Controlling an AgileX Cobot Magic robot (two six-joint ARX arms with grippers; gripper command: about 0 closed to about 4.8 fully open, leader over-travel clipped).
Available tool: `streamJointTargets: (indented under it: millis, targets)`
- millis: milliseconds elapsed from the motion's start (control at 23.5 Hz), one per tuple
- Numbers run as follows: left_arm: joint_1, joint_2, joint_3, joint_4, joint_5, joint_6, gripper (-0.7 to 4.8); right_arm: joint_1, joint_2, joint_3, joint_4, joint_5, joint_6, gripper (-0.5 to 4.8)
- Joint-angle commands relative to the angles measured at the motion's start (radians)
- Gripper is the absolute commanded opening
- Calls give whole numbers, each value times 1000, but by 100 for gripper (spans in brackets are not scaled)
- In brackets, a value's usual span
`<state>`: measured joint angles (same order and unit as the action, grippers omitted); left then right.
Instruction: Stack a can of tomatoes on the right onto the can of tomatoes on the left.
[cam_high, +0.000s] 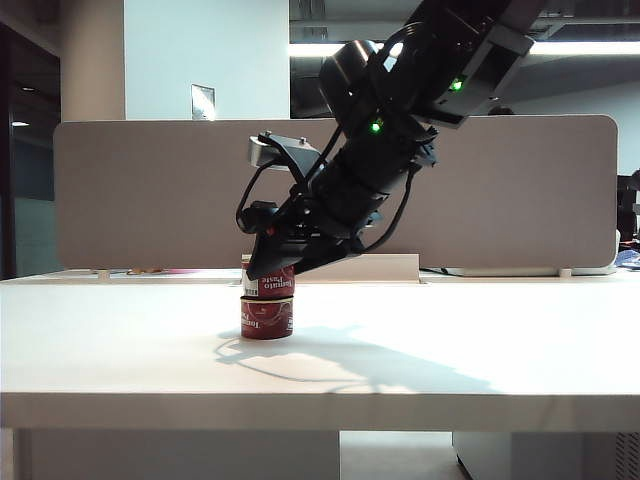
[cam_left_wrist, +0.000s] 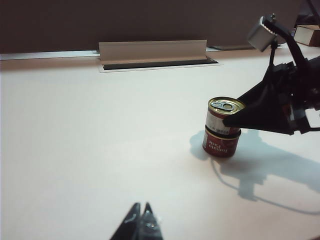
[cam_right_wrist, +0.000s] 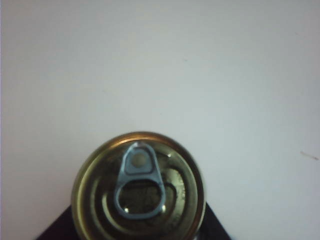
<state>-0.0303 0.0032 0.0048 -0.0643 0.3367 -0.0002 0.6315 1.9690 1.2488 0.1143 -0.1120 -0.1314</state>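
Two red tomato cans stand as a stack left of the table's middle. The lower can (cam_high: 266, 318) (cam_left_wrist: 219, 146) rests on the white table. The upper can (cam_high: 274, 285) (cam_left_wrist: 220, 119) is on top of it, shifted slightly to the right. My right gripper (cam_high: 268, 272) (cam_left_wrist: 236, 120) reaches down from the upper right and is shut on the upper can. In the right wrist view its gold lid with pull tab (cam_right_wrist: 139, 190) fills the space between the black fingers (cam_right_wrist: 56, 229) of my right gripper (cam_right_wrist: 137, 226). My left gripper (cam_left_wrist: 141, 207) hovers shut over bare table, well short of the stack.
A grey partition screen (cam_high: 150, 190) runs along the back of the table. A white cable tray (cam_left_wrist: 152, 52) sits in front of it. A white box (cam_left_wrist: 307, 34) lies at the far right. The table's front edge (cam_high: 320, 400) is near the camera.
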Motion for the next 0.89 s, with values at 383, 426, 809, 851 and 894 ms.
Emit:
streamJointTargets:
  millis: [383,426,809,851,894]
  targets:
    - [0,1,3,13,-3,1,-6,8,-10,3,-13,2,0,198]
    - [0,1,3,13,-3,1,-6,8,-9,3,-13,2,0,199]
    - [0,1,3,13,-3,0,-6,9,-11,4,-10,5,0,355]
    - [0,1,3,13,-3,0,-6,9,-12,5,-4,5,0,385]
    - [0,1,3,13,-3,0,-6,9,-15,6,3,5,0,416]
